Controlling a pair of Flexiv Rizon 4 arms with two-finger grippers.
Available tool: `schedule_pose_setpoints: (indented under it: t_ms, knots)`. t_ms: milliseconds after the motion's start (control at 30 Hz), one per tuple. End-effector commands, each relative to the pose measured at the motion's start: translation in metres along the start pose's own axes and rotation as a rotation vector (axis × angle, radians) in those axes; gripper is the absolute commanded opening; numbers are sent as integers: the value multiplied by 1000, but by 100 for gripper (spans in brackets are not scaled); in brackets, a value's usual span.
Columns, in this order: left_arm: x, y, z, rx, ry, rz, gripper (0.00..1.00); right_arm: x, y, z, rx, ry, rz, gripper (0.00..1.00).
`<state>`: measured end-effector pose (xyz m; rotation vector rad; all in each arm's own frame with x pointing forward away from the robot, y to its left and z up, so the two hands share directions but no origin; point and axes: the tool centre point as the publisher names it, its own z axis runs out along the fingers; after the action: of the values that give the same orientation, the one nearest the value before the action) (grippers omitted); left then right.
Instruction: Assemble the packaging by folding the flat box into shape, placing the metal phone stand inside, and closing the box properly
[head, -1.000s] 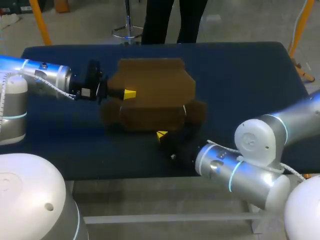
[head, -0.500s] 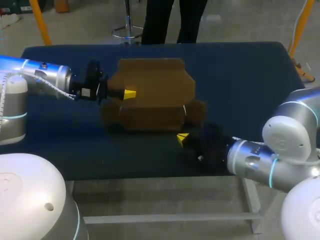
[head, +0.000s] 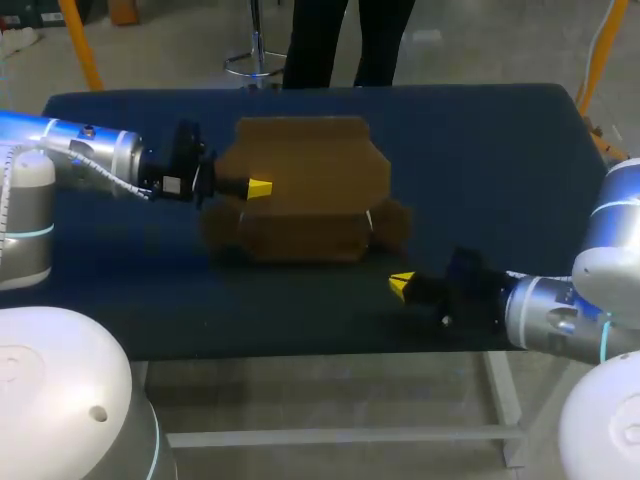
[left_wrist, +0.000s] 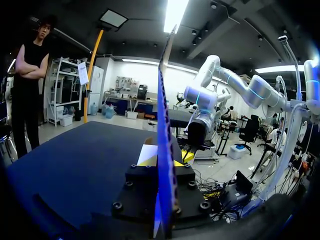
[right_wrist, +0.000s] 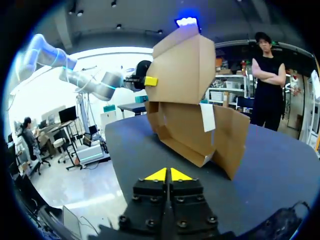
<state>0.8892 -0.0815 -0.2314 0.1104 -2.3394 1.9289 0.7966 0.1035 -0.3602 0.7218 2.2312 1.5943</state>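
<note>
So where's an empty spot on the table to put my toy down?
The widest bare patch is the table to the right of the box, up to the far edge. The near-left corner, on the near side of the left gripper, is bare too. It's crowded off the box's front right corner, where the right gripper sits.

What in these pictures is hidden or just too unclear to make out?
- Inside of the cardboard box: in the head and right wrist views, its own panels cover it; no phone stand shows anywhere.
- Far finger of the left gripper: in the head view, it is behind the raised flap.
- White patch on the box: in the right wrist view, too small to identify.
</note>
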Motion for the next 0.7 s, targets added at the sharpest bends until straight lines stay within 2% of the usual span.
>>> schedule_pose_setpoints:
  t_ms: [33, 100, 133, 167, 200, 233, 500, 700]
  knots:
    - [0, 2, 1, 0, -1, 0, 0, 1, -2, -32, 2, -20, -15, 31]
    - [0, 2, 1, 0, -1, 0, 0, 1, -4, -40, 9, -35, -23, 49]
    - [0, 2, 1, 0, -1, 0, 0, 1, -5, -44, 9, -44, -31, 68]
    - [0, 2, 1, 0, -1, 0, 0, 1, -6, -47, 10, -48, -36, 79]
    - [0, 2, 1, 0, -1, 0, 0, 1, -7, -51, 9, -55, -43, 95]
    - [0, 2, 1, 0, -1, 0, 0, 0, -8, -54, 8, -58, -44, 100]
    - [0, 2, 1, 0, -1, 0, 0, -21, -17, -64, 5, -61, -68, 100]
    - [0, 2, 1, 0, -1, 0, 0, -45, -21, -67, 9, -62, -104, 100]
